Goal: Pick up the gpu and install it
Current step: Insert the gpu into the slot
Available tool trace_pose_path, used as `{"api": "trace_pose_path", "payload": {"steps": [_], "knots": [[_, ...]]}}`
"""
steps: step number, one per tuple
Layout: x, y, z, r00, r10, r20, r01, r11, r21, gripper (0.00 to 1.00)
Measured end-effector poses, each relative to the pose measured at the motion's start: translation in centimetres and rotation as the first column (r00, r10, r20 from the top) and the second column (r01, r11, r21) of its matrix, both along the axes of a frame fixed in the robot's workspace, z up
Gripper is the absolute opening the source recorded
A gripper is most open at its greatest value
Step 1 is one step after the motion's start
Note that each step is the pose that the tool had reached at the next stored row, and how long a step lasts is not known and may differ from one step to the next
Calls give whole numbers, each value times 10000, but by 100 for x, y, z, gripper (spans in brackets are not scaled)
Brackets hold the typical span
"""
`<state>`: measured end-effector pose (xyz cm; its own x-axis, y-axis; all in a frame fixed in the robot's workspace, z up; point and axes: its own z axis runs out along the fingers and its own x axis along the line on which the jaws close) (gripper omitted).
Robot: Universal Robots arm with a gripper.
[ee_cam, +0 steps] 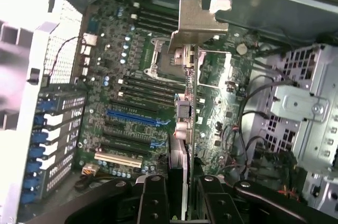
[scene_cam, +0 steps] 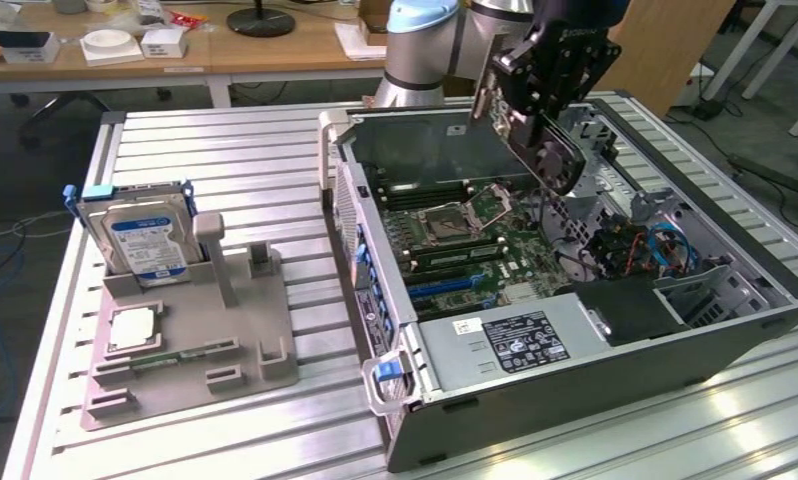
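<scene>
My gripper [scene_cam: 535, 108] hangs over the open computer case [scene_cam: 719, 330], shut on the gpu [scene_cam: 559, 158]. The gpu is a dark flat card held tilted, its round black fan facing the exterior camera, above the motherboard [scene_cam: 486, 250]. In the wrist view the gpu [ee_cam: 189, 108] shows edge-on, running away from my gripper [ee_cam: 182, 198] with its silver end bracket [ee_cam: 198, 18] at the far end. Both black fingers [ee_cam: 153, 197] press the card's sides. The card floats above the board, beside the blue expansion slot [ee_cam: 134, 117], and touches no slot.
On the exterior view's left, a grey fixture [scene_cam: 226, 350] holds a silver hard drive [scene_cam: 139, 235] with a blue-white label and a square CPU chip [scene_cam: 132, 328]. Inside the case are the CPU socket [scene_cam: 459, 215], power supply [scene_cam: 513, 340], drive cage [ee_cam: 306, 108] and loose cables [scene_cam: 659, 250].
</scene>
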<state>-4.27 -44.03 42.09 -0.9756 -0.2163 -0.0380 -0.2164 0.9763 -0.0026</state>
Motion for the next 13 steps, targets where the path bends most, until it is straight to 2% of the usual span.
{"api": "trace_pose_path", "payload": {"steps": [3, 6, 10, 13], "knots": [[0, 0, 0, 9986, 531, 0, -531, 9986, 0, 27], [0, 0, 0, 9942, 1079, 0, -1079, 9942, 0, 27], [0, 0, 0, 9841, 1778, 0, -1778, 9841, -1, 27], [0, 0, 0, 9738, 2276, -1, -2276, 9738, -1, 27]]}}
